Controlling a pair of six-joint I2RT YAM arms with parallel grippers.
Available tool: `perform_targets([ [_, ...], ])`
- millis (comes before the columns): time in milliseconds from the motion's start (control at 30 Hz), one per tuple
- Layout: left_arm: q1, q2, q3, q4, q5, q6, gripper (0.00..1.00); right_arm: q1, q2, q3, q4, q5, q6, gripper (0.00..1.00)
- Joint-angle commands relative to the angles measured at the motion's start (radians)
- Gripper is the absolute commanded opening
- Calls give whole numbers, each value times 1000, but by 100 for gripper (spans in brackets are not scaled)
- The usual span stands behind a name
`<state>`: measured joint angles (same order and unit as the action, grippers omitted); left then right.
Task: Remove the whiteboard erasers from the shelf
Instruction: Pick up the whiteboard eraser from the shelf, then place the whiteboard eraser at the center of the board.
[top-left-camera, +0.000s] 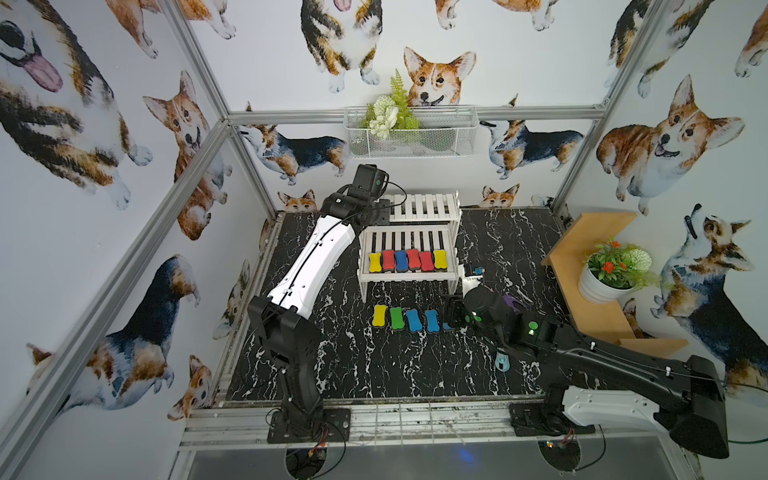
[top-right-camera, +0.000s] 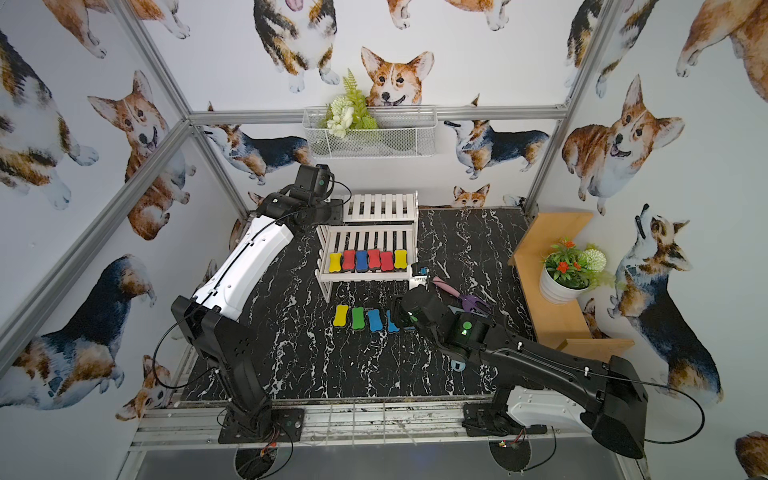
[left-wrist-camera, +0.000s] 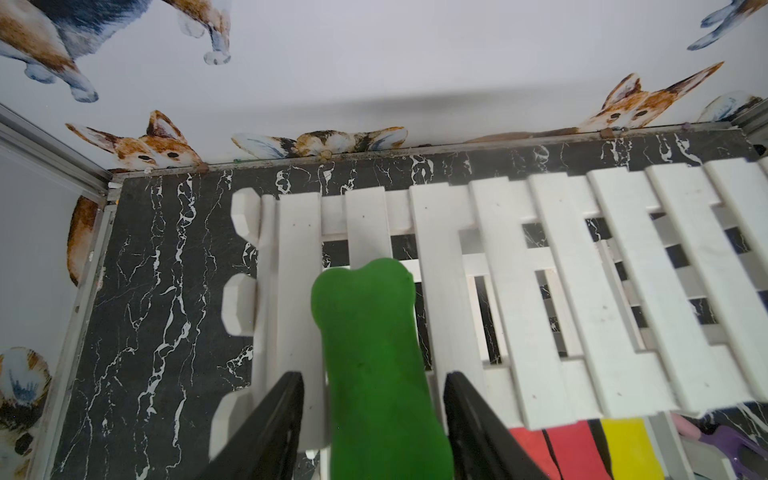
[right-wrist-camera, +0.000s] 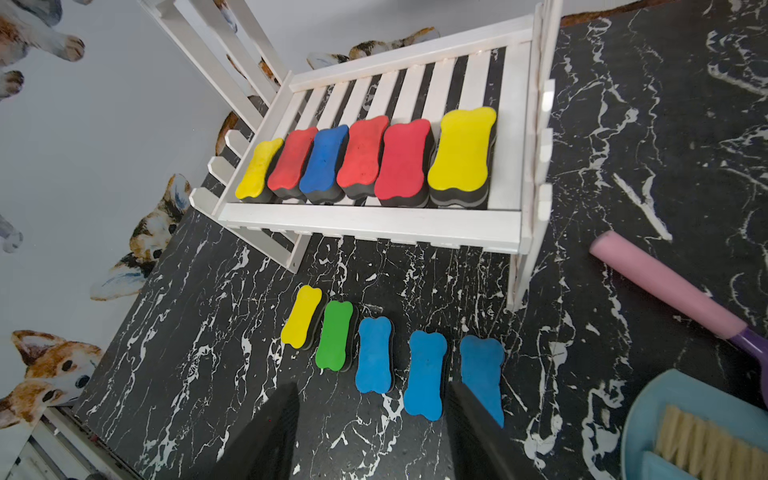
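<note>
The white shelf (top-left-camera: 409, 275) stands at the back of the black marble table. Several erasers (top-left-camera: 407, 259) in yellow, red and blue line its lower tier (right-wrist-camera: 374, 224). A green eraser (left-wrist-camera: 365, 332) lies along the upper tier's slats (left-wrist-camera: 582, 270). My left gripper (left-wrist-camera: 372, 374) straddles it, open, with a narrow gap showing at each finger. The left wrist hides this eraser in both top views. On the table in front of the shelf lie a yellow eraser (right-wrist-camera: 301, 322), a green one (right-wrist-camera: 334, 334) and three blue ones (right-wrist-camera: 426, 374). My right gripper (right-wrist-camera: 372, 390) hovers open above them, holding nothing.
A pink-handled purple tool (right-wrist-camera: 665, 286) and a light-blue dustpan (right-wrist-camera: 652, 415) with a brush lie right of the row. A tan wooden shelf unit (top-left-camera: 582, 245) with a potted plant (top-left-camera: 611, 270) stands at the right wall. A wire basket (top-left-camera: 411, 137) hangs on the back wall.
</note>
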<state>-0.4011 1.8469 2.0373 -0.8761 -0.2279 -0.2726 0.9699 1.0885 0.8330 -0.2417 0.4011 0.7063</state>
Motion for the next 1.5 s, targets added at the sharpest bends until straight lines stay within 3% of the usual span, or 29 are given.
perform_targets([
  [0, 1, 11, 17, 15, -8, 4, 53, 0, -8, -6, -2, 27, 17, 62],
  [167, 1, 8, 16, 33, -4, -5, 40, -2, -18, -13, -10, 38, 21, 62],
  [333, -2, -27, 10, 38, 8, -25, 38, -3, -29, -18, -13, 45, 29, 62],
  [500, -17, -168, -87, 71, 9, -47, 38, -8, -42, -17, -17, 46, 32, 62],
  [867, -29, -727, -730, 177, -28, -144, 38, -16, -97, -44, -12, 59, 49, 62],
  [1033, -43, -920, -1043, 233, -29, -257, 38, -17, -108, -52, -13, 72, 52, 62],
  [1233, -64, -1017, -1346, 357, 5, -396, 34, -17, -115, -55, -13, 77, 59, 62],
  [1467, -76, -928, -1508, 522, 32, -442, 34, -18, -112, -66, -7, 76, 71, 62],
])
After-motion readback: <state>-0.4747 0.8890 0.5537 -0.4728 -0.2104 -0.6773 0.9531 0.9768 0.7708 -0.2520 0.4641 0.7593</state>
